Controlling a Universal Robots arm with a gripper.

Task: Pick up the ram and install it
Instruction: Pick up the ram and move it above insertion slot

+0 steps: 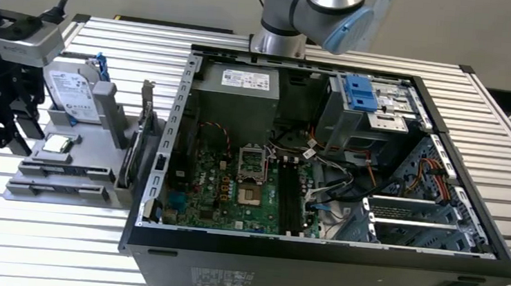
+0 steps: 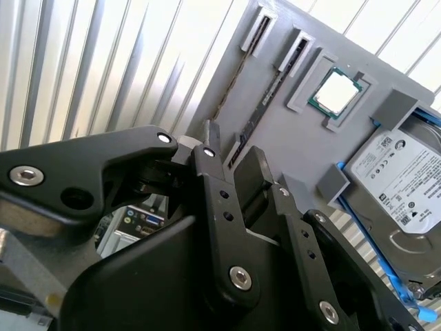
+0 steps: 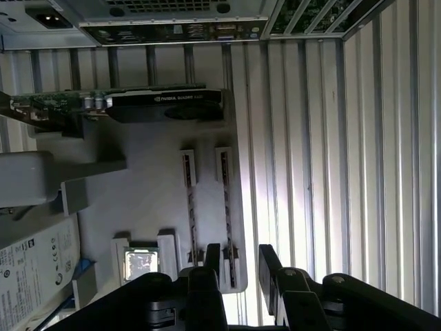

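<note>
Evidently the pick-up step is just getting under way: the jaws are hanging open and empty just above the ram (image 3: 227, 207), which is standing edge-up in a tray (image 3: 145, 200) slot beside the case (image 1: 320, 253), so closing is calling for centring across its thin faces.

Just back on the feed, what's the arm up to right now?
The arm's gripper is over the gray parts holder beside the open computer case. Its fingers are spread, lined up on either side of one end of the ram, which stands on edge in its slot in the holder. Nothing is gripped yet, so the ram has not been lifted or fitted into the case. The processor chip and hard drive sit in the holder too.
</note>
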